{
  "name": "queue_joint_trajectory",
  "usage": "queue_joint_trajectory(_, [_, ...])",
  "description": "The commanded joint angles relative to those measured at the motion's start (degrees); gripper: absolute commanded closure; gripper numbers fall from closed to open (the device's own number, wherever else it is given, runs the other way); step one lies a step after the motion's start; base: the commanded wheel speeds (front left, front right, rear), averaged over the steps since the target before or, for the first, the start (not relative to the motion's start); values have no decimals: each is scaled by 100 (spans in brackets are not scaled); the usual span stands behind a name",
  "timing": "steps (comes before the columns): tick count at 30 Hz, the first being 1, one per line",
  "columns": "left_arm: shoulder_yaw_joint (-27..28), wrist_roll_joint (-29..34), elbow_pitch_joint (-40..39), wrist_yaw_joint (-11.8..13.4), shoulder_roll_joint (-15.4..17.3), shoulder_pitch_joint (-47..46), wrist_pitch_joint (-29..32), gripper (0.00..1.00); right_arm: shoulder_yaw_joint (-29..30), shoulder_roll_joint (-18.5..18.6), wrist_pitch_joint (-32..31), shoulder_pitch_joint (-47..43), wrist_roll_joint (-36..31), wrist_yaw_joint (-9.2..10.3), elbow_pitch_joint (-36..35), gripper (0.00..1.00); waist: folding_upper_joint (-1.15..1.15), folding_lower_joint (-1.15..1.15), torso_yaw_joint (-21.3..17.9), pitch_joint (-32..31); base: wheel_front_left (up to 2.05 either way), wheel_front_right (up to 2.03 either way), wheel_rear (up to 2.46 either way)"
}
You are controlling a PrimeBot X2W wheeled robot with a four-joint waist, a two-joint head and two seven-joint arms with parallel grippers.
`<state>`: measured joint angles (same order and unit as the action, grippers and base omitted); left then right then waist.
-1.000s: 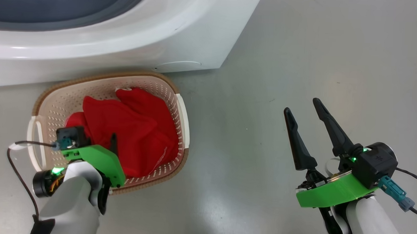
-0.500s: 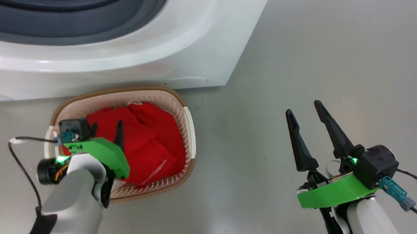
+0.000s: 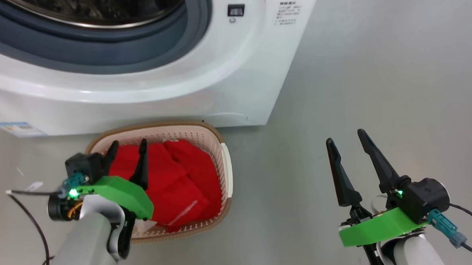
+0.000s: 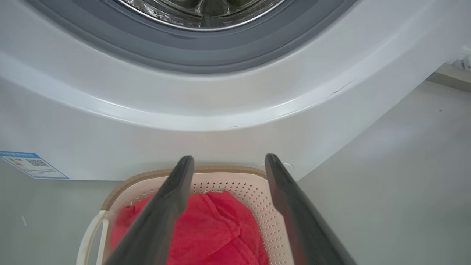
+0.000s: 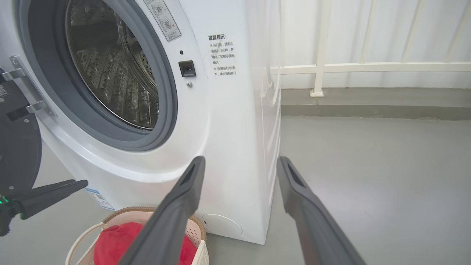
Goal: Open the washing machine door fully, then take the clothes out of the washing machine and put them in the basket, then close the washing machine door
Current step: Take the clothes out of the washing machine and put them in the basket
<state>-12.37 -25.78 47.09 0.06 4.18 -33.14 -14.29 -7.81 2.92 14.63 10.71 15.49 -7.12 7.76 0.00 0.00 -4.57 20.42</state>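
Here, the open grey floor (image 3: pixel 382 75) is spreading from 12 round to 5 o'clock in the head view, giving wide room on the robot's right. The white washing machine (image 3: pixel 238 69) is taking up 9 to 12 o'clock, and its right front corner edge is running down toward the centre. Its mouth is standing uncovered, showing the grey gasket (image 3: pixel 103 59) and the steel drum (image 5: pixel 110 73). In the right wrist view, the washing machine door (image 5: pixel 14 147) is hanging swung out on its hinge at 9 o'clock.

The basket (image 3: pixel 224 168) is sitting on the floor at 7 o'clock, just in front of the machine's base. The red clothes (image 3: pixel 186 182) are lying inside it. The left gripper (image 3: pixel 128 143) is hovering over the basket's near-left part with its fingers spread apart, gripping nothing. The right gripper (image 3: pixel 345 136) is hanging at 4 o'clock over bare floor, well apart from the basket, its fingers also spread and empty.

A small blue label (image 3: pixel 19 129) is showing low on the machine at 9 o'clock.

The floor is looking smooth and faintly glossy. Behind the machine, a pale railing (image 5: pixel 368 68) is running along a white wall.
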Motion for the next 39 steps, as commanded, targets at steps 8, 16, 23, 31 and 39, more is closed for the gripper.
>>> queue_joint_trajectory(8, [433,290,-1208,70,56,797,-70,0,102,-4,37,-224,-211,-36,-87,0,0,0,147,-630,0,0,0])
queue_joint_trajectory(16, [640,526,-2308,139,-10,1418,-71,0,299,-4,37,-437,-334,-36,-108,0,0,0,219,-1065,0,0,0])
queue_joint_trajectory(23, [804,659,-3120,151,-30,1982,-71,0,416,-4,37,-664,-394,-36,-247,0,0,0,222,-1387,0,0,0])
queue_joint_trajectory(31, [959,788,-3856,201,7,2502,-71,0,632,-4,37,-998,-418,-36,-467,0,0,0,214,-1569,0,0,0])
queue_joint_trajectory(39, [1055,935,-4322,269,38,2999,-71,0,777,-4,37,-1270,-413,-36,-668,0,0,0,159,-1732,0,0,0])
